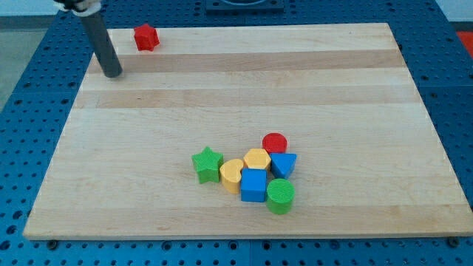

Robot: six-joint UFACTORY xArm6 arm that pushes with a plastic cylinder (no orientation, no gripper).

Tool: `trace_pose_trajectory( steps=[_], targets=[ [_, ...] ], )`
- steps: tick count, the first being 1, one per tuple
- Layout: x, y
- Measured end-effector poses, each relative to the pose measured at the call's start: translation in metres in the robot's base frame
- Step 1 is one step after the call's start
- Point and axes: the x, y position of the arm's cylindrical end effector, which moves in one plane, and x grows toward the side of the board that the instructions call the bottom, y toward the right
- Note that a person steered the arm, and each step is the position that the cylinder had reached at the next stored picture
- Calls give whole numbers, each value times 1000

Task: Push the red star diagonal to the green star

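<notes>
While the green star-shaped block (208, 163) sat low in the frame, touching the left edge of a cluster of yellow, blue, red and green blocks (260, 179), the red star-shaped block (146, 37) lay far off at the upper left of the wooden board (355, 89). My tip (112, 73), a bare rod with no claw to open or close, stood just left of and below it. Circling behind the red star first seemed wise, then pushing down-right in a long line.

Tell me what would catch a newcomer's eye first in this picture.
Probably the tight cluster of coloured blocks near the view's bottom centre, with the green star at its left edge and the red cylinder at its top. Next, the lone red star at the board's top left, with my tip just below and to its left, not touching it.
</notes>
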Motion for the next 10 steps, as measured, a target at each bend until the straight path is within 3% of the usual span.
trace_pose_trajectory(
  steps=[2,4,6,10],
  targets=[
    [-72,-17],
    [-110,26],
    [-109,76],
    [-61,50]
  ],
)
